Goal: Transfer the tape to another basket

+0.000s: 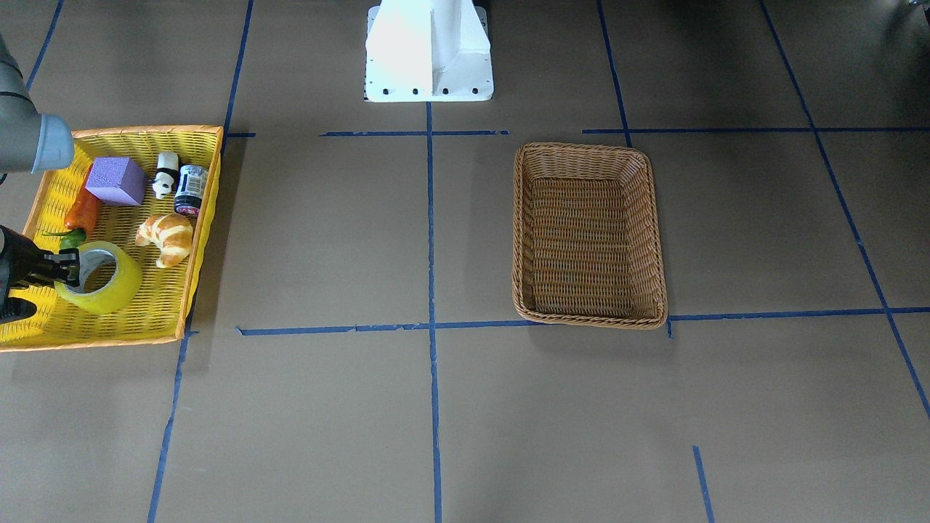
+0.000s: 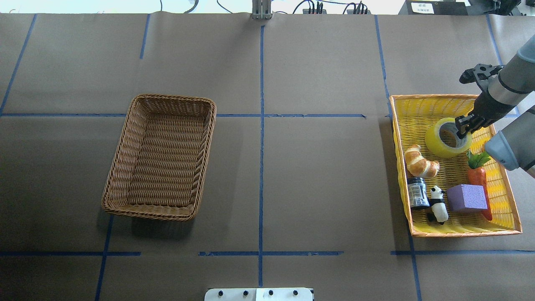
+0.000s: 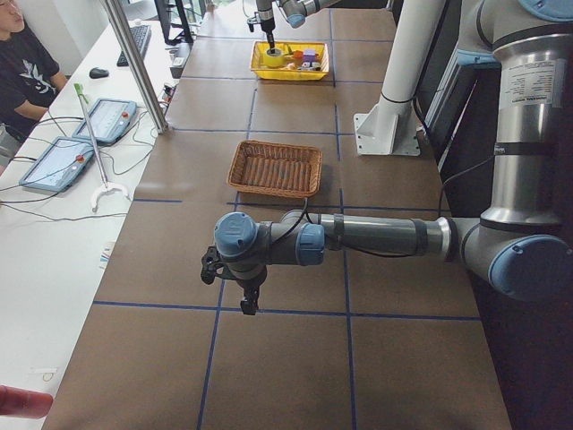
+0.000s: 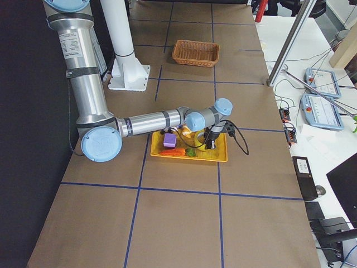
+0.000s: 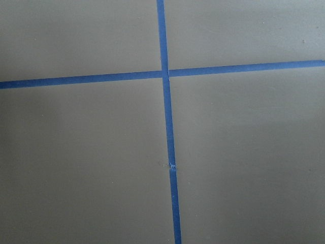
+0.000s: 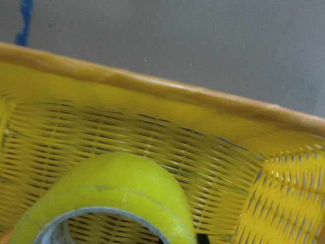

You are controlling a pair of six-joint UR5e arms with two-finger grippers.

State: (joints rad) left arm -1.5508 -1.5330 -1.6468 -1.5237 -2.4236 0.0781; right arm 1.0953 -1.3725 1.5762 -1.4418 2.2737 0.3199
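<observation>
The tape lies in the yellow tray at the desk's right end, near the croissant and carrot. The right tool is down at the roll's rim, 1 finger inside the core, jaws a narrow way apart. I cannot tell whether they clamp the wall. The basket sits well apart on the left half. The left tool hangs over bare desk. Its opening cannot be told.
</observation>
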